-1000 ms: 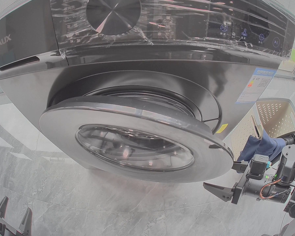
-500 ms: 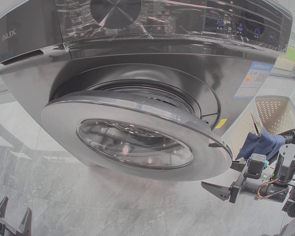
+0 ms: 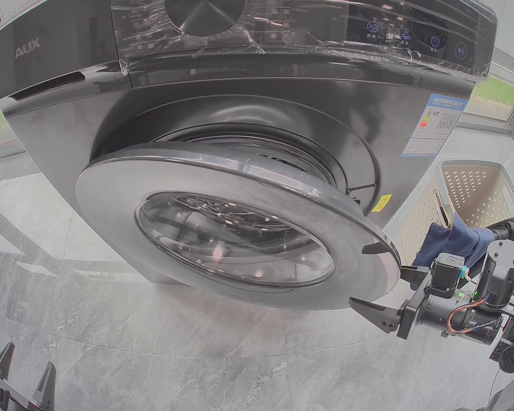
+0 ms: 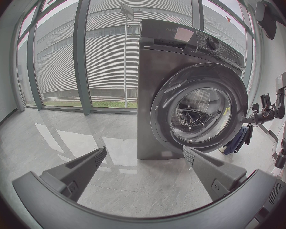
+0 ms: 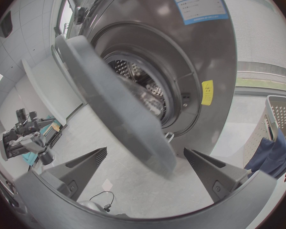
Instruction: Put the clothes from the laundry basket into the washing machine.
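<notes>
Right gripper [image 3: 379, 286], wide open and empty at the door's [image 3: 234, 173] free edge, should swing it fully wide, clearing the washing machine [image 3: 280, 95] drum for the blue clothes [image 3: 452, 243] draped over the laundry basket [image 3: 481, 194] alongside

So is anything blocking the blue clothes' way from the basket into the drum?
Yes. The round grey glass-windowed door is only partly open, hanging across the drum opening between it and the blue garment on the beige perforated basket. The open right gripper sits at the door's free edge.
</notes>
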